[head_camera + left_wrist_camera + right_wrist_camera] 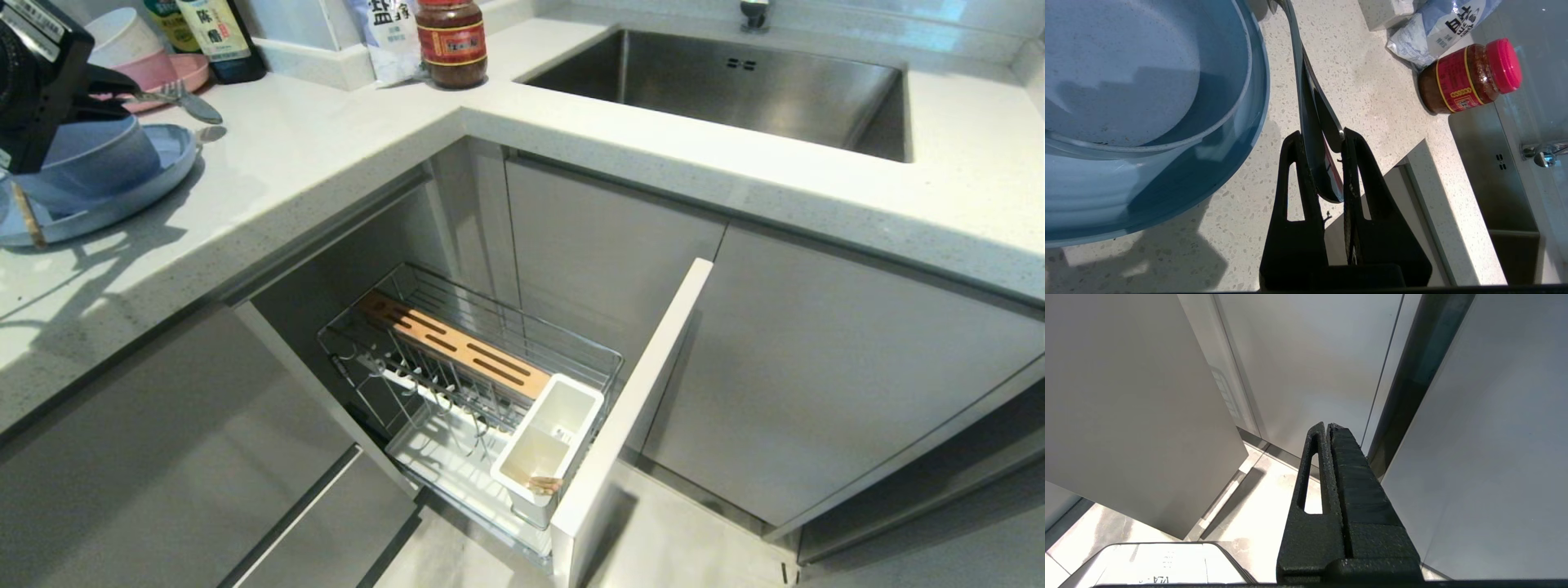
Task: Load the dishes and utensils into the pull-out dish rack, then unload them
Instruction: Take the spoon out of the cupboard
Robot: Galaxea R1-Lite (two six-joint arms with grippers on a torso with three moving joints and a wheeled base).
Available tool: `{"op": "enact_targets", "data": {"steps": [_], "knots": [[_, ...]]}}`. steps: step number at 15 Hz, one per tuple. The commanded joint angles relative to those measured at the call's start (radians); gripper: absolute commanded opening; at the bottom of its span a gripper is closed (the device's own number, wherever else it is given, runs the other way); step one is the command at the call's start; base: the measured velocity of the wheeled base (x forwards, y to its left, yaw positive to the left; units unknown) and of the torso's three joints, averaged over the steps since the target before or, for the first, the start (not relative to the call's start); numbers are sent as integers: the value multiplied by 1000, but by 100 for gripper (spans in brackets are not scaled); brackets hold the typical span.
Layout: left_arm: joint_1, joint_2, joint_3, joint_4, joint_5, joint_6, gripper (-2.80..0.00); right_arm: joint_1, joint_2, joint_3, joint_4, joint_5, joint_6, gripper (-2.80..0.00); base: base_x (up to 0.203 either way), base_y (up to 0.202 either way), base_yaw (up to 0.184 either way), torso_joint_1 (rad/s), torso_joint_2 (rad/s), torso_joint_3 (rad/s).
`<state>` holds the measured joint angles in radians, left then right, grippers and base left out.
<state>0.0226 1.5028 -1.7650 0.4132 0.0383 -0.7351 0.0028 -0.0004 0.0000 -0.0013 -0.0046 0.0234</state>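
At the counter's far left my left gripper (131, 91) (1318, 132) is shut on the handles of the silver fork (170, 86) and spoon (198, 109), which stick out past its fingers above the counter. Just beside it the blue-grey bowl (90, 163) (1126, 69) sits in the light-blue plate (175, 155) (1167, 192). A wooden chopstick (28, 216) leans on the plate's rim. Below, the pull-out dish rack (490, 314) stands pulled out, with its wooden strip (457, 347) and white utensil cup (563, 416); something wooden (544, 485) shows inside the cup. My right gripper (1328, 425) hangs shut and parked by the cabinet doors.
Pink and white bowls (139, 49), a dark bottle (216, 37), a salt bag (384, 37) and a red-lidded jar (451, 41) (1470, 75) line the counter's back. The steel sink (735, 82) lies to the right. The rack's pale front panel (637, 392) juts out between grey doors.
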Motion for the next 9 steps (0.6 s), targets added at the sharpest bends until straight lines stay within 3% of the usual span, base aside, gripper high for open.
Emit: {"op": "enact_targets", "data": {"steps": [1, 9], "knots": [[0, 2, 4, 3, 0, -4, -280, 0, -4, 2, 0, 0, 0, -280, 0, 0, 0, 0, 0, 0], [0, 8, 4, 3, 0, -3, -280, 0, -4, 2, 0, 0, 0, -280, 0, 0, 0, 0, 0, 0]]}}
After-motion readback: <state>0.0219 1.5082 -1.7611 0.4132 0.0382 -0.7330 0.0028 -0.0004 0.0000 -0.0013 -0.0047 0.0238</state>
